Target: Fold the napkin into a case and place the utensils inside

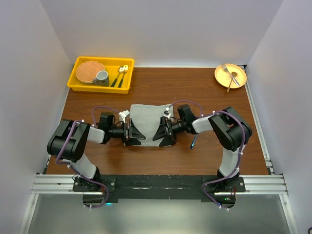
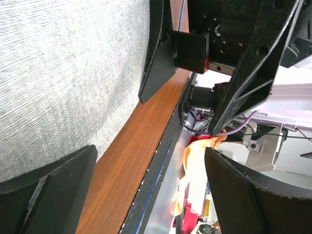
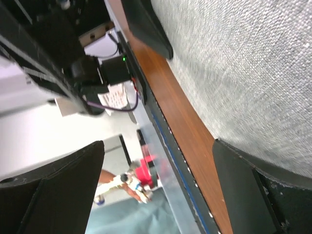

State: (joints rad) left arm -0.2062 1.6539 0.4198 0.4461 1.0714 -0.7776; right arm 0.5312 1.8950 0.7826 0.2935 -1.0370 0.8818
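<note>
The grey napkin (image 1: 147, 116) lies flat on the middle of the table, roughly square and unfolded. My left gripper (image 1: 136, 132) is open at its near left corner, and my right gripper (image 1: 162, 131) is open at its near right corner; they face each other. In the left wrist view the napkin (image 2: 63, 73) fills the left side, one finger (image 2: 48, 192) lies over it, and the gripper (image 2: 151, 190) holds nothing. In the right wrist view the napkin (image 3: 243, 63) is at the upper right and the gripper (image 3: 156, 190) holds nothing. A slim blue piece (image 1: 193, 141) shows under my right forearm, mostly hidden.
A yellow tray (image 1: 78, 84) at the back left holds a woven round mat, a grey cup (image 1: 102, 76) and dark-handled gold cutlery (image 1: 120, 75). A yellow plate (image 1: 239, 82) at the back right carries an all-silver fork. The table's near edge and metal rail run in front of the grippers.
</note>
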